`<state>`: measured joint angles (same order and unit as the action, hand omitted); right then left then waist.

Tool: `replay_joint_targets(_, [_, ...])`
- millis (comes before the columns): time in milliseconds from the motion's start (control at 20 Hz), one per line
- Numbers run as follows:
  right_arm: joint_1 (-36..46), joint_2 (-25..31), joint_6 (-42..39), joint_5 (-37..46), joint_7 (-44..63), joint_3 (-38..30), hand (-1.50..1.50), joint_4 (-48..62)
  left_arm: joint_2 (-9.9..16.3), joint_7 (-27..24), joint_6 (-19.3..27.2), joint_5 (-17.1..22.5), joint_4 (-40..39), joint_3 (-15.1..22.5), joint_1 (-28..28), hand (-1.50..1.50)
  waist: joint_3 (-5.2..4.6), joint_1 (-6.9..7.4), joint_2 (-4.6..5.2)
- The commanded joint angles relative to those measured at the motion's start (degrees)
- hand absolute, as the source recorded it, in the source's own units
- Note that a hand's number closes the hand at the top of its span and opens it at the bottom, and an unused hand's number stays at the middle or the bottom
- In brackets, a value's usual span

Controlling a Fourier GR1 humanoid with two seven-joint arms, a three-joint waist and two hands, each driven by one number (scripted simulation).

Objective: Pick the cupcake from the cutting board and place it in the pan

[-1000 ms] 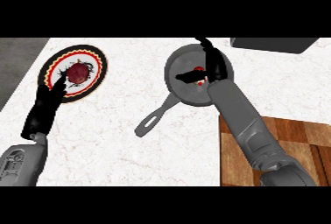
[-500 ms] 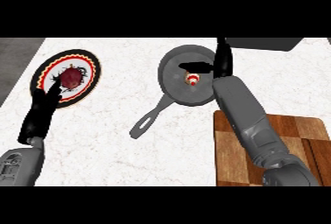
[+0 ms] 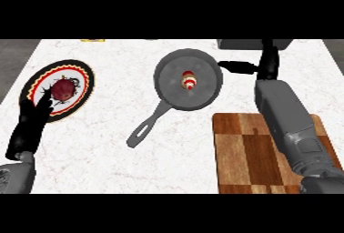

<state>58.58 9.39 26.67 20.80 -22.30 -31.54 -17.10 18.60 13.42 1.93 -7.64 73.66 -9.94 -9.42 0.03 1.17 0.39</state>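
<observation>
Grey cast-iron pan (image 3: 189, 80) at twelve o'clock holds the small red-and-cream cupcake (image 3: 189, 81); the placing looks done. My right hand (image 3: 266, 66), fingers straight and empty, hovers past its three o'clock rim. The striped wooden cutting board (image 3: 250, 152) at five o'clock lies bare. My left hand (image 3: 32, 122) rests open at nine o'clock against the patterned round plate (image 3: 79, 86); white marble counter (image 3: 107, 159) lies between.

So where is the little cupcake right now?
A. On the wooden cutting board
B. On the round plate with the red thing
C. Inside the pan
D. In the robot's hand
C. The cupcake sits in the middle of the grey pan, while the right hand is off to the pan's right side with nothing in it, and the cutting board has no cupcake on it.
</observation>
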Motion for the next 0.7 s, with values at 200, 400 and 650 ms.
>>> replay_joint_targets(200, [-9.05, 9.95, -15.6, -3.42, 1.92, 1.22, -1.5, -7.9, -0.64, 0.62, 0.82, -0.2, 2.71, -0.71, 3.5, 0.0, -0.05, -1.92, -0.85])
replay_joint_targets(400, [-14.68, 15.02, -24.43, -5.03, 2.34, 1.92, -1.5, -12.3, 2.58, 2.37, -1.36, 0.76, 3.72, -2.67, 3.54, 0.0, -0.07, -2.38, -0.99])
replay_joint_targets(650, [-23.32, 15.58, -30.14, -8.3, 4.61, 3.66, -1.5, -23.44, -0.18, 0.85, -0.72, 0.18, 2.94, -1.61, 3.22, 0.0, -0.07, -1.86, -0.66])
